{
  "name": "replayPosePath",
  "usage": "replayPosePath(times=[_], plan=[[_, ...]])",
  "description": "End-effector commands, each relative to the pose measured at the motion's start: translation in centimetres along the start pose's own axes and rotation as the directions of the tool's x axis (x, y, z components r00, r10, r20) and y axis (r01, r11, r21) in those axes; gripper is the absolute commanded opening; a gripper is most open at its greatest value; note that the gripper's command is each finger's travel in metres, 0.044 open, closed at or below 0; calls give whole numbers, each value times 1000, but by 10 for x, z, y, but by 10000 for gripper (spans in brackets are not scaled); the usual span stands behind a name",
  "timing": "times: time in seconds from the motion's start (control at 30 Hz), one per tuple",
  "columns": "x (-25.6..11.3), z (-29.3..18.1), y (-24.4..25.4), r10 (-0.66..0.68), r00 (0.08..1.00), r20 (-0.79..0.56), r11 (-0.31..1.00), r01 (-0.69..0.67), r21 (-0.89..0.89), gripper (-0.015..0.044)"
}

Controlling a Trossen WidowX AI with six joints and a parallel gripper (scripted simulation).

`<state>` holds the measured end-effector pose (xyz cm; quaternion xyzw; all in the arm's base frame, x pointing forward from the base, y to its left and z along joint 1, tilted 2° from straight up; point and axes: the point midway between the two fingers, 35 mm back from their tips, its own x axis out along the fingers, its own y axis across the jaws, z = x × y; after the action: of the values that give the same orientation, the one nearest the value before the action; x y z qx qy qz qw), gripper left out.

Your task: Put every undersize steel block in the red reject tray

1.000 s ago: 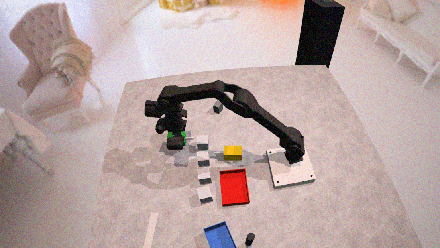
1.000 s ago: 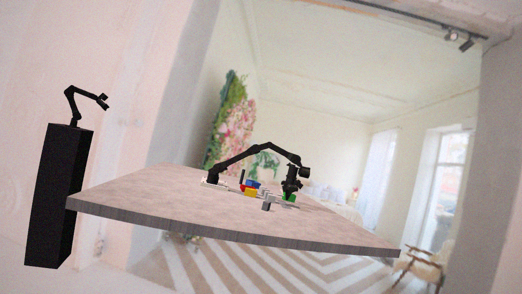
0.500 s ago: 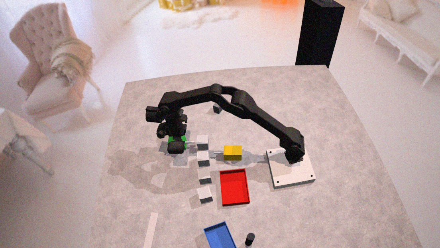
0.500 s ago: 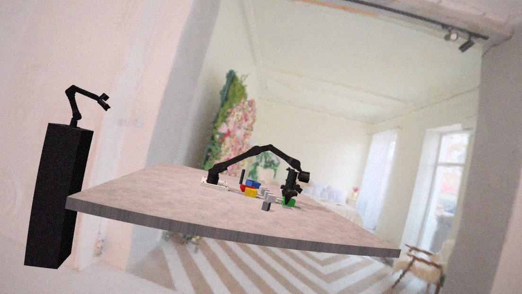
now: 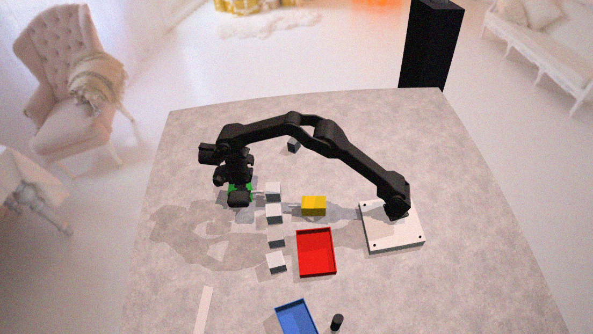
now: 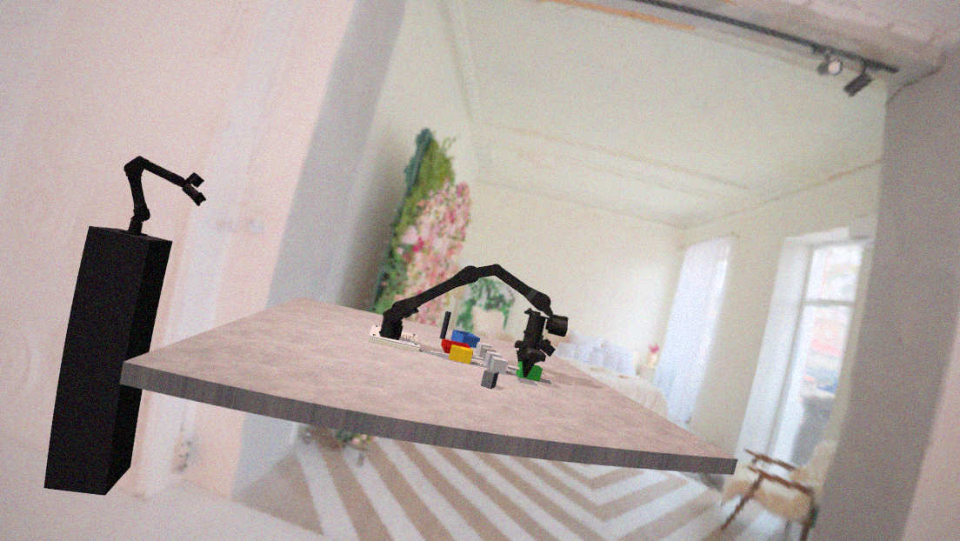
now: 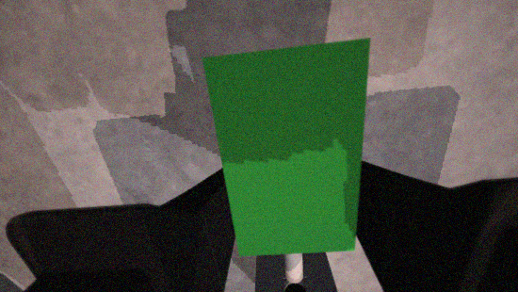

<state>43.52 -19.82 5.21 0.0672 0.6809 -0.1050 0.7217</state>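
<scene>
My gripper (image 5: 239,189) (image 6: 529,370) (image 7: 284,164) is shut on the green GO gauge (image 5: 231,189) (image 6: 535,373) (image 7: 292,118), low over the table. The gauge's pale pin (image 5: 257,191) (image 7: 294,269) points at the rearmost block (image 5: 273,189) (image 7: 317,275) of the row. Its tip is at the mouth of the dark hole; how far it is in, if at all, I cannot tell. Three more steel blocks stand in line: second (image 5: 273,211), third (image 5: 275,237) and fourth (image 5: 275,260). The red reject tray (image 5: 316,275) shows no block in it.
A yellow gauge (image 5: 313,203) (image 6: 460,354) lies right of the row, its pin toward the blocks. A small grey block (image 5: 293,146) (image 6: 490,379) stands farther back. A blue tray (image 5: 289,304), a black cylinder (image 5: 336,322) and a pale strip (image 5: 204,309) are at the front.
</scene>
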Motion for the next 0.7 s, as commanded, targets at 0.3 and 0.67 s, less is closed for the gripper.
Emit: replayPosePath(times=[0.3, 0.67], plan=[[-5, -5, 0, 2, 1000, 22, 1000, -2, -5, 0], [-5, -9, 0, 2, 1000, 27, 1000, -2, -5, 0]])
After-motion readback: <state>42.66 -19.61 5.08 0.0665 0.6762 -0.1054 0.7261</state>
